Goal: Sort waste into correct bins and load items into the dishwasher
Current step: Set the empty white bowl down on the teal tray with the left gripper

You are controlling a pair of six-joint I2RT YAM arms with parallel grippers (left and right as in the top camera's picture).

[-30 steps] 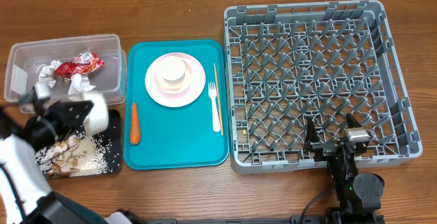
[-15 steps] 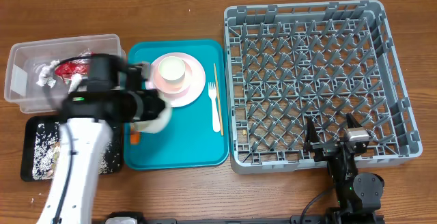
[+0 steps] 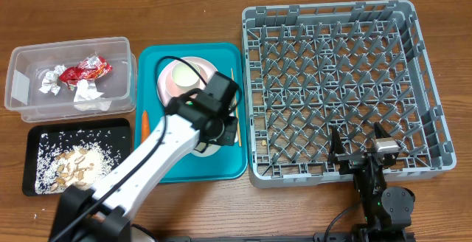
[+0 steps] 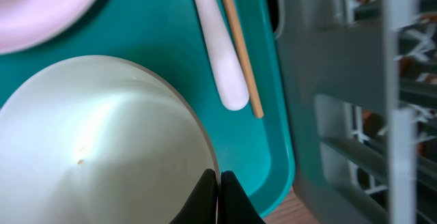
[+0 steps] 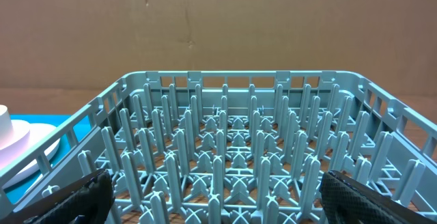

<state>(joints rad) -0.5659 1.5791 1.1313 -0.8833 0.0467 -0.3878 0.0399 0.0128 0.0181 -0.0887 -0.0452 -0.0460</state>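
"Where was the left gripper (image 4: 218,183) when you looked?"

"Over the lower middle of the teal tray (image 3: 151,80). Its jaws were pinched tight on the rim of a white bowl (image 4: 102,142); in the wrist view the two black tips met right over that rim, at the bottom edge of the frame."

"And the other dishes?"

"The pink plate (image 3: 166,91) sat at the top of the tray with a smaller white dish (image 3: 179,76) on it. The white fork (image 4: 215,53) and the chopstick (image 4: 239,53) lay side by side along the tray's right edge, just beside the bowl. The grey dish rack (image 3: 343,72) filled the right half of the frame."

"The rubbish?"

"The red wrapper (image 3: 85,70) and crumpled napkins (image 3: 88,92) lay in the clear tub (image 3: 22,94) at upper left. Rice and beige scraps (image 3: 74,161) lay in the black tray (image 3: 33,135) below it. The carrot (image 3: 144,122) lay on the teal tray's left side."

"The right gripper (image 3: 357,135)?"

"Jaws spread wide, nothing between them, at the lower right by the rack's bottom edge."
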